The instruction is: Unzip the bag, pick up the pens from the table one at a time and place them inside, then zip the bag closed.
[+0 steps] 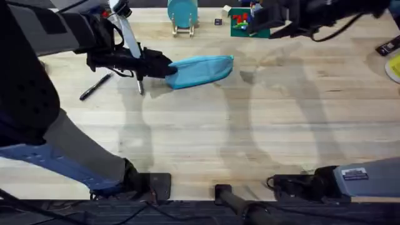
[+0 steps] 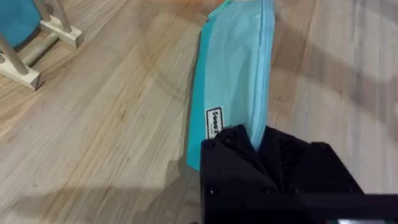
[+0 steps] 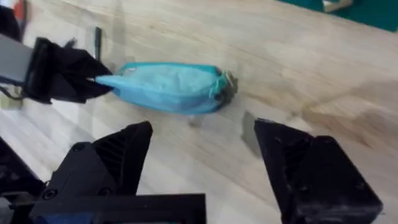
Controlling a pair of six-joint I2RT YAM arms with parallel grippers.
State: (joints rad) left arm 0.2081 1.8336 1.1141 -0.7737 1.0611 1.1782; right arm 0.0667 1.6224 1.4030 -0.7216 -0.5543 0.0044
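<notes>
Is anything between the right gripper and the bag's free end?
Nothing visible. The right gripper is open, with bare table between it and the bag. The left gripper holds the bag's far end, well off that path.

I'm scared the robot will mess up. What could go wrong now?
The left gripper pinches only one end of the blue pencil pouch, so the soft pouch might slip out or slide along the table. The right gripper is open and not yet at the zipper end; it could miss the small pull. The black pen lies near the left arm and might get bumped.
</notes>
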